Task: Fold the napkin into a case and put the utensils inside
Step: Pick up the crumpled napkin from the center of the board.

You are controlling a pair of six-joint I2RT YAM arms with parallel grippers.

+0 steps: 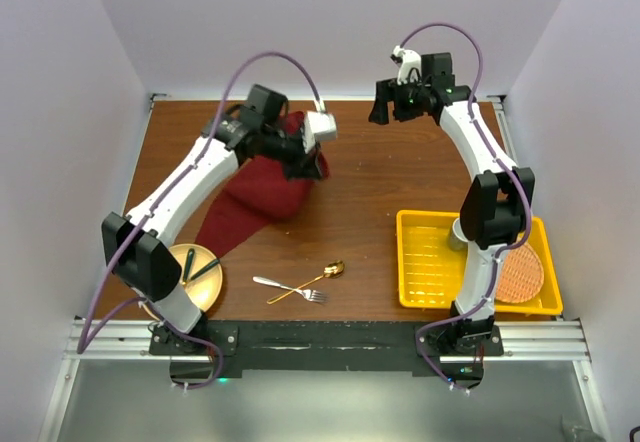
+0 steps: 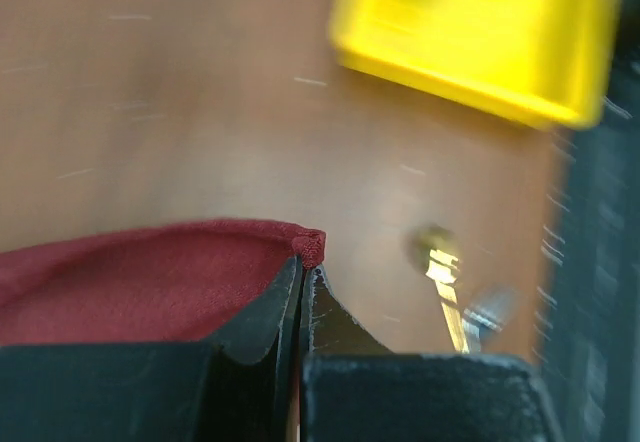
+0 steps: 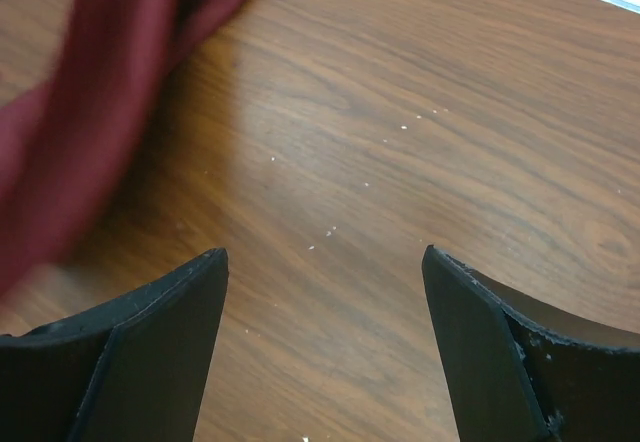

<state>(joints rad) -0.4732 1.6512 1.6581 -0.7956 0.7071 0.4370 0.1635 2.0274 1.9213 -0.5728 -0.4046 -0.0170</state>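
Maroon napkin (image 1: 252, 200) pinched by left end effector (image 2: 303, 265); right end effector (image 3: 322, 252) gapes wide.

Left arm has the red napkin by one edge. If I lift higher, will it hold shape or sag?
Probably sag: the napkin trails in soft folds from the left jaws to the table. Likely light: a small pinch at its hem carries it. With so little cloth between the closed jaws, it might slip out.

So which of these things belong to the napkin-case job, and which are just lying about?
Job: napkin, fork, spoon.
Lying about: yellow tray, orange mat, plate, green-handled cutlery.
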